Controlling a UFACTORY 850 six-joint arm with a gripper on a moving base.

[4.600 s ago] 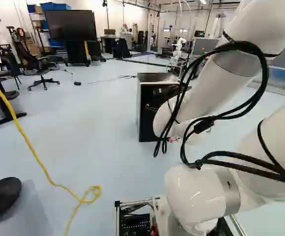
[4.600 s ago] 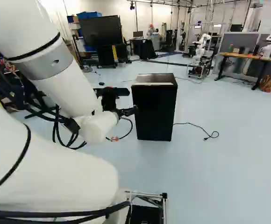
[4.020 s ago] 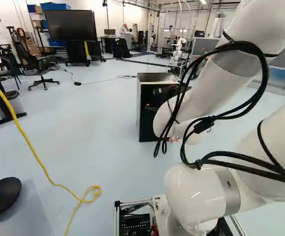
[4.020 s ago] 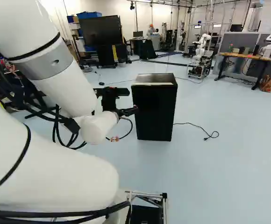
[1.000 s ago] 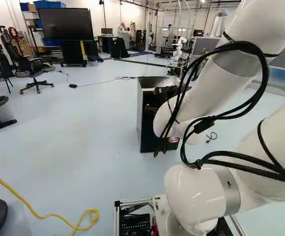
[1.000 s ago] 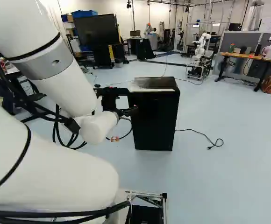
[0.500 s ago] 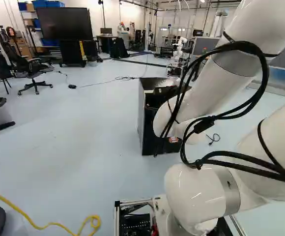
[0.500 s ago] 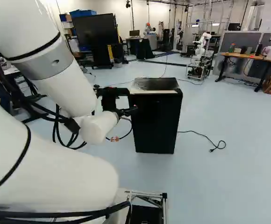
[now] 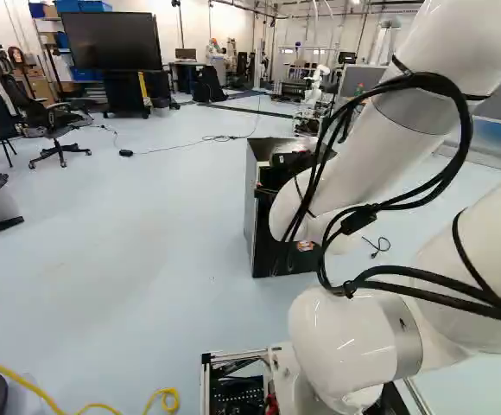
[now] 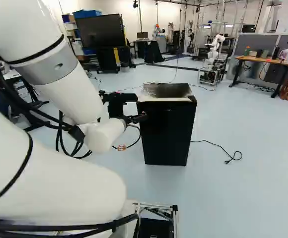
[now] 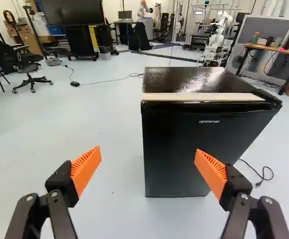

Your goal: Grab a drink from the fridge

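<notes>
A small black fridge (image 11: pixel 184 134) is seen upright on the pale floor (image 11: pixel 99 119), placed ahead of the white arm (image 10: pixel 69 91), with its door (image 11: pixel 179 149) apparently closed. The drink sought is shown in no view and is presumed to be kept inside. The fridge is judged heavy and rigid, likely to be rocked or slid if the door is tugged hard, while its glossy skin could be found slippery. By the flat front, little is offered for a grip; the door's side edge is judged the better hold, to be hooked or pried with a slow, even pull. The side on which it is hinged cannot be told for certain. Beneath the pale strip (image 11: pixel 202 97) along the top front, the door's upper lip might also be tried. The hand (image 11: pixel 148 150) is held wide, nothing gripped, its ribbed orange pads (image 11: pixel 86 168) well parted and the fridge ahead of them. The drink, once reached, is expected to be light beside the fridge, smooth and perhaps slick with chill. Around its middle it is best taken, upright and squarely between the pads, gently enough that thin walls are not dented.
</notes>
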